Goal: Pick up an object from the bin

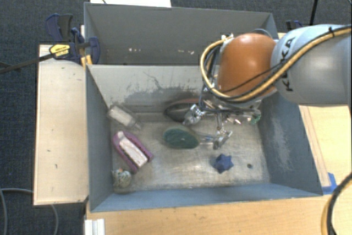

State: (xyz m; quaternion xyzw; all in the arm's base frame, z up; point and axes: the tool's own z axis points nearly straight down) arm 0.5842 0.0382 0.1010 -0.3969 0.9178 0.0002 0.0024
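My gripper (221, 137) hangs low over the middle right of the bin floor, under the arm's orange cover. A dark green oval disc (180, 138) lies flat just to its left. A small crumpled blue thing (223, 163) lies just in front of it. Behind and to the left, a dark grey rounded thing (179, 110) rests near the back wall, partly hidden by the gripper's metal parts. I see nothing held in the gripper.
At the left of the bin lie a purple and white oblong pack (132, 151), a small clear bottle (122, 116) and a mottled little ball (122, 177) in the front left corner. The arm enters from the right, above the bin's right wall.
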